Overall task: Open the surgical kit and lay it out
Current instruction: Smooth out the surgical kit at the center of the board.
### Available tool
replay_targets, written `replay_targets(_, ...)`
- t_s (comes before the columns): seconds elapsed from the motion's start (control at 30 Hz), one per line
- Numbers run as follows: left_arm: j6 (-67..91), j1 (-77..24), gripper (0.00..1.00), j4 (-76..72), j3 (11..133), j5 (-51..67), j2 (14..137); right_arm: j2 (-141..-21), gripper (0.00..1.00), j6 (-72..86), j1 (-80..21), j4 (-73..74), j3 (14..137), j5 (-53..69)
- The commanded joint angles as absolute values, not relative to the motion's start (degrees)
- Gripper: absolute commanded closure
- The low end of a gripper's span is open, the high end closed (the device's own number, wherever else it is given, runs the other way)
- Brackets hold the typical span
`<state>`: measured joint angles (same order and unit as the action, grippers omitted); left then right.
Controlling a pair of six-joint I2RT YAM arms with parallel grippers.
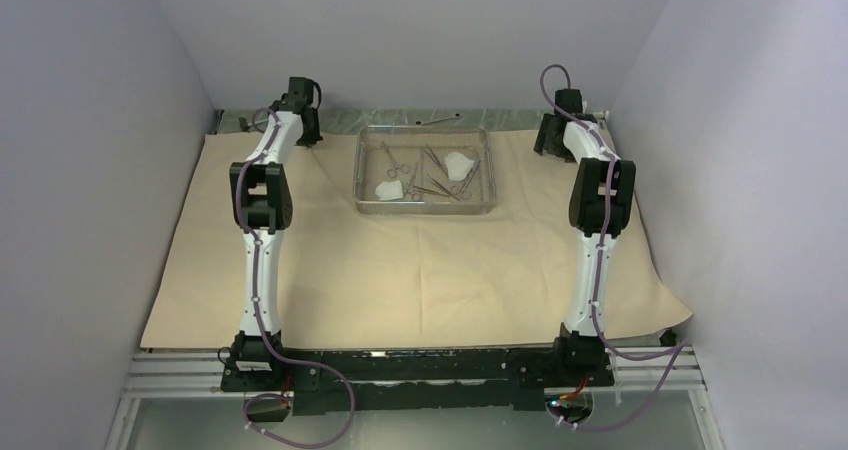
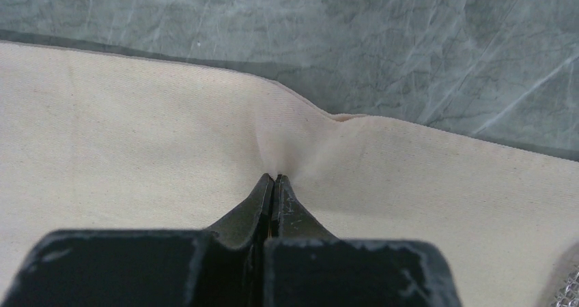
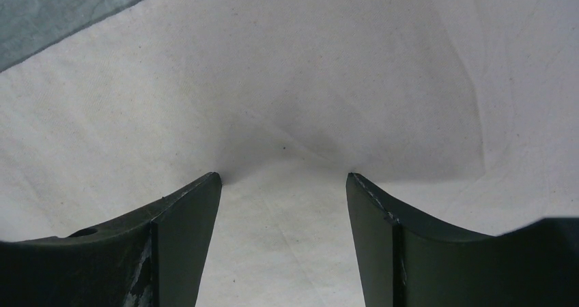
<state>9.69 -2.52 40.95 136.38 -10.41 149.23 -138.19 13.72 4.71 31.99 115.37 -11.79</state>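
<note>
Wrap sheet (image 1: 420,270) lay spread flat over most of the table (image 2: 410,41). The tray (image 1: 362,170) sat on it at far centre, between the two grippers. Clamps (image 1: 397,165), tweezers (image 1: 435,160) and gauze (image 1: 460,165) were all inside the tray, loosely mixed.

Left gripper (image 2: 274,179): fingers together, clamped on a small pinch of sheet just inside its far edge, cloth puckered at the tips. Right gripper (image 3: 283,177): fingers apart, tips down on the sheet with a shallow dimple between them, nothing gripped.

Handling, my read:
- Sheet looked thin and limp with no stiffness. Pinch it at an edge or corner. The tray's weight pins the middle, so a hard pull would likely wrinkle it.
- Tray was rigid, so take it by a side wall.
- Clamps and tweezers looked slick and flat on the mesh. The ring handles are the best hold.
- Gauze looked light and soft, easy to drag along by accident.

Room: a wide stretch of bare sheet ran from the tray to the arm bases. Side walls were close. Little margin behind the tray, where a small wrench (image 1: 438,120) lay on the table.
</note>
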Motion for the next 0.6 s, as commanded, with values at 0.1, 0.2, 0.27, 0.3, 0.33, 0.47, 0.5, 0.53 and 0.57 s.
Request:
replay_targets(0.1,8.8,1.2,1.00,35.9,139.1,-11.3,154.6,-140.3,0.28,14.8,4.6,32.7,119.5,-13.5)
replay_targets(0.2,8.5,1.6,1.00,36.6,139.5,-9.7,154.7,-140.6,0.28,15.2,4.5,34.1,121.2,-13.2)
replay_targets(0.27,8.6,1.6,0.94,37.3,139.0,-8.4,153.3,-140.2,0.28,15.6,4.5,35.9,122.6,-12.8)
replay_targets(0.3,8.7,1.7,0.76,38.1,138.9,-7.7,152.2,-139.7,0.28,15.6,4.6,37.2,123.3,-12.5)
replay_targets(0.33,8.8,1.6,0.64,38.7,138.3,-6.7,150.7,-138.9,0.27,15.7,4.6,38.5,124.2,-12.4)
replay_targets(0.47,9.4,1.7,0.28,38.9,133.5,-2.7,141.7,-134.3,0.26,15.9,4.8,43.4,125.2,-12.2)
replay_targets(0.5,9.8,1.8,0.24,38.6,132.0,-2.3,139.0,-132.9,0.26,16.2,4.9,44.6,125.2,-12.3)
replay_targets(0.53,10.4,1.9,0.20,38.5,130.5,-2.2,136.7,-131.6,0.26,16.4,4.9,45.5,124.9,-12.4)
replay_targets(0.57,11.2,2.3,0.18,38.5,129.0,-2.0,134.3,-130.0,0.26,16.9,4.9,46.3,124.0,-12.7)
